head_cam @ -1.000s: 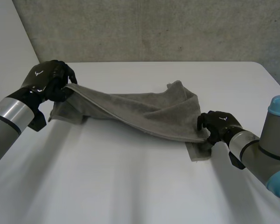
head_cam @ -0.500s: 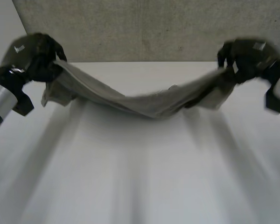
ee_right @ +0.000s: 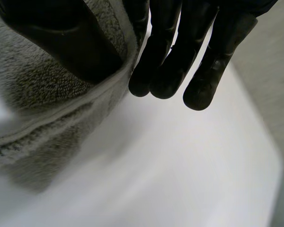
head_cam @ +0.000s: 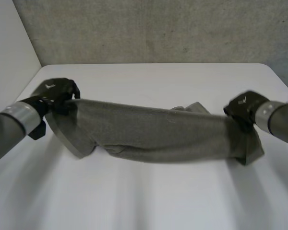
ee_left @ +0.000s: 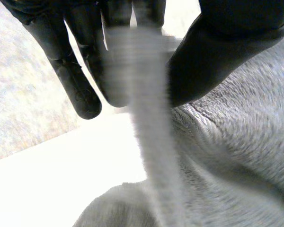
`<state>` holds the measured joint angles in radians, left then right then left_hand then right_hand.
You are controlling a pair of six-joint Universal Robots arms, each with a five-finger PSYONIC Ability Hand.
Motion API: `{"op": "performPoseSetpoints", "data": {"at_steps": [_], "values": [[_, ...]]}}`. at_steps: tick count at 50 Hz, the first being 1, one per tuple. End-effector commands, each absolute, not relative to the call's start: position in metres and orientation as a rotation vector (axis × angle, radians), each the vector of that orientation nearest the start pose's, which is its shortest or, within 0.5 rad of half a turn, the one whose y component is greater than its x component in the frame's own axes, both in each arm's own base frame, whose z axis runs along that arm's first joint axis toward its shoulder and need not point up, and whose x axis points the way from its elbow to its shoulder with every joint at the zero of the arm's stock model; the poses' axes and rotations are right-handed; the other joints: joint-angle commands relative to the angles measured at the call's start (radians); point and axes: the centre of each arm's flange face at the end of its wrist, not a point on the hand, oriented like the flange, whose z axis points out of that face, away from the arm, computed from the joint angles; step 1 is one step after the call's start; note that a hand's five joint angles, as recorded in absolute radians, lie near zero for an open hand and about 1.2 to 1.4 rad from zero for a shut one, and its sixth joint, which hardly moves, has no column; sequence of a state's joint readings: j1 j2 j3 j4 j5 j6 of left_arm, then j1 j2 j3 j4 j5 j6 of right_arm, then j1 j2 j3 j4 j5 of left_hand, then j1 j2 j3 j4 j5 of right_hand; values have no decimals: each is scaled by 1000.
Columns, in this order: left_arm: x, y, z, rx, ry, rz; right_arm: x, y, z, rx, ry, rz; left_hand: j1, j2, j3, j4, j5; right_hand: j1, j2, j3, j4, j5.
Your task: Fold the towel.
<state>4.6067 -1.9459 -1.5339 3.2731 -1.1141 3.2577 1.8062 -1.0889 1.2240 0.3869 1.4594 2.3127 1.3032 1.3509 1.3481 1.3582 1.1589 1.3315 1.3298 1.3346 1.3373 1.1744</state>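
A grey towel (head_cam: 153,134) hangs stretched between my two hands above the white table (head_cam: 144,201), its lower edge sagging. At the towel's left end my left hand (head_cam: 55,93) pinches its edge. In the left wrist view that hemmed edge (ee_left: 146,109) runs between the fingers (ee_left: 80,94) and the thumb (ee_left: 213,47). My right hand (head_cam: 245,108) grips the towel's right end. In the right wrist view its thumb (ee_right: 61,38) presses the towel (ee_right: 42,109) against the fingers (ee_right: 180,56). Below the right hand a corner (head_cam: 252,153) of the towel dangles.
A grey wall (head_cam: 153,28) stands behind the table's far edge. To the left a white wall (head_cam: 9,52) borders the table.
Both hands raised the towel off the table and spread it wide, then came down and toward me. The towel now hangs as a broad band between them. The right hand closed on its end.
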Motion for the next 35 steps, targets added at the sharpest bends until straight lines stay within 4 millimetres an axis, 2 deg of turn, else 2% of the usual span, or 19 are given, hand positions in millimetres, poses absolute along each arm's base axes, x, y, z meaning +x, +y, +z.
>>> {"op": "performPoseSetpoints", "data": {"at_steps": [1,2,3,4,5,6,7,9,10,12,15,18,22,23,25,26,28,31,35], "values": [[-252,-377,257,939,2275,-2322,263,-364,312,-1261,1970,-2410,93,45,48,38,63,65,66,62,59,47],[-252,-378,257,939,2273,-2323,263,-364,313,-1260,1969,-2412,93,45,48,38,63,65,66,62,59,47],[-259,-383,289,916,2134,-2452,266,-370,342,-1149,1825,-2565,93,45,48,38,63,65,66,62,59,47],[-259,-383,289,916,2133,-2453,268,-371,372,-1041,1665,-2699,93,45,48,38,63,65,66,62,59,47],[-265,-385,324,899,1971,-2587,268,-371,373,-1040,1664,-2701,93,45,48,38,63,65,66,62,59,47],[-271,-379,363,891,1757,-2734,267,-368,405,-929,1497,-2821,93,45,48,38,63,65,66,62,59,47],[-271,-379,363,890,1755,-2736,267,-368,406,-928,1495,-2822,93,45,48,38,63,65,66,62,59,47],[-272,-360,430,819,1353,-2961,262,-359,448,-773,1257,-2950,93,45,48,38,63,65,66,62,59,47],[-272,-360,431,818,1351,-2962,262,-359,448,-773,1256,-2951,93,45,48,38,63,65,66,62,59,47],[-268,-347,468,747,1072,-3077,261,-356,459,-770,1177,-2966,93,45,48,38,63,65,66,62,59,47],[-267,-345,473,735,1025,-3098,262,-356,455,-799,1186,-2945,93,45,48,38,63,65,66,62,59,47],[-266,-351,454,759,1136,-3071,265,-357,438,-863,1249,-2876,93,45,48,38,63,65,66,62,59,47],[-251,-377,389,783,1424,-2914,268,-357,394,-970,1412,-2717,93,45,48,38,63,65,66,62,59,47],[-251,-377,389,783,1425,-2914,268,-357,393,-970,1412,-2716,93,45,48,38,63,65,66,62,59,47],[-241,-385,338,859,1632,-2801,265,-358,357,-1037,1525,-2603,93,45,48,38,63,65,66,62,59,47],[-241,-385,337,860,1633,-2800,265,-358,357,-1037,1526,-2603,93,45,48,38,63,65,66,62,59,47],[-242,-379,287,1002,1821,-2710,252,-362,317,-1086,1666,-2477,93,45,48,38,63,65,66,62,59,47],[-244,-373,264,1073,1888,-2676,248,-360,295,-1115,1727,-2394,93,45,48,38,63,65,66,62,59,47],[-245,-361,209,1208,1958,-2583,248,-346,230,-1208,1834,-2146,93,45,48,38,63,65,66,62,59,47]]}}
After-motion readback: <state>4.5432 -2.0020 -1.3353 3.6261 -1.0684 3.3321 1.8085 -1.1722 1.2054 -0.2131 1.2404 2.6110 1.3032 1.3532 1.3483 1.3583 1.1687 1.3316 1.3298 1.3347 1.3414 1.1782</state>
